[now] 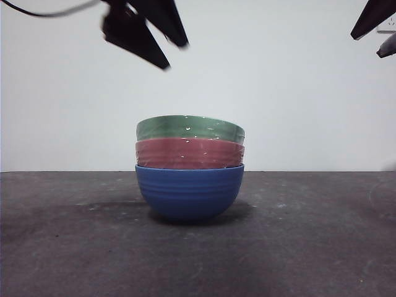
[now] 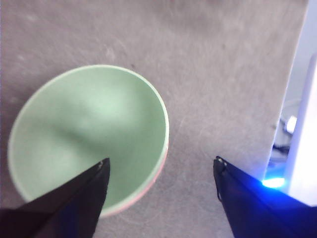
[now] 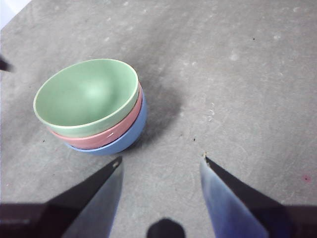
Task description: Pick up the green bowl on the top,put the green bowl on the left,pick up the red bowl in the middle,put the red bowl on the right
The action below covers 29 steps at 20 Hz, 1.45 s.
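Three ribbed bowls stand nested in one stack at the table's middle. The green bowl (image 1: 190, 128) is on top, the red bowl (image 1: 189, 154) under it, and a blue bowl (image 1: 189, 193) at the bottom. The left wrist view looks down into the green bowl (image 2: 89, 136), with a thin red edge showing below its rim. My left gripper (image 2: 161, 166) is open and empty, well above the stack, one jaw over the bowl's inside and one outside its rim. In the front view it (image 1: 176, 52) hangs at the upper left. My right gripper (image 3: 161, 163) is open and empty, high and to the right of the stack (image 3: 91, 104).
The grey table (image 1: 309, 235) stretches to both sides of the stack. A white wall stands behind it. The right arm shows only as dark tips (image 1: 374, 21) at the top right corner. A white object with a blue light (image 2: 287, 178) lies past the table edge in the left wrist view.
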Motion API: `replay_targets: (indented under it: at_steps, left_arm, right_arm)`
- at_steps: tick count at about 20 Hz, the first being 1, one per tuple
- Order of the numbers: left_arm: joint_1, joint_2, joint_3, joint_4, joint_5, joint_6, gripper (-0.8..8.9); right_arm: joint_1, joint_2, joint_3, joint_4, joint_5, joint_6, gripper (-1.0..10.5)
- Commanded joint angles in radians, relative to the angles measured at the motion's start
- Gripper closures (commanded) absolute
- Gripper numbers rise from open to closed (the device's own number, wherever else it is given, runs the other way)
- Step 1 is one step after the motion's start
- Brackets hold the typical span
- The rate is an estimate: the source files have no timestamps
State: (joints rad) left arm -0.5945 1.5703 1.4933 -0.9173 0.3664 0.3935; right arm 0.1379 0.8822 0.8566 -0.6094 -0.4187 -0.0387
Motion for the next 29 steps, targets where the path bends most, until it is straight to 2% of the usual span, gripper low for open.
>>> replay_targets:
  at_steps: [1, 9, 10, 13, 15, 17, 18, 24, 29]
  left_arm:
    - [-0.031, 0.098, 0.043, -0.020, -0.034, 0.061, 4.63]
    - [-0.059, 0.199, 0.050, -0.060, -0.056, 0.135, 4.73]
    - [-0.059, 0.199, 0.050, -0.060, -0.056, 0.135, 4.98]
    - [-0.059, 0.199, 0.050, -0.067, -0.081, 0.156, 7.42]
    - [-0.059, 0.199, 0.050, -0.071, -0.118, 0.162, 7.88]
    - [-0.059, 0.199, 0.050, -0.071, -0.127, 0.172, 7.91]
    - [-0.059, 0.199, 0.050, -0.071, -0.127, 0.180, 8.28]
    - [-0.072, 0.199, 0.089, -0.084, -0.135, 0.184, 8.22]
    - [-0.109, 0.199, 0.268, -0.208, -0.184, 0.183, 8.22]
  right_arm:
    - [0.002, 0.002, 0.005, 0.002, -0.002, -0.008, 6.9]
    - [0.002, 0.002, 0.005, 0.002, -0.002, -0.008, 6.9]
    - [0.002, 0.002, 0.005, 0.002, -0.001, -0.008, 6.9]
    - [0.002, 0.002, 0.005, 0.002, -0.001, -0.008, 6.9]
    - [0.002, 0.002, 0.005, 0.002, -0.001, -0.008, 6.9]
    - [0.002, 0.002, 0.005, 0.002, -0.001, -0.008, 6.9]
    - [0.002, 0.002, 0.005, 0.002, -0.001, -0.008, 6.9]
    - [0.002, 0.002, 0.005, 0.011, 0.000, -0.008, 6.9]
    - [0.002, 0.002, 0.005, 0.040, 0.000, -0.008, 7.0]
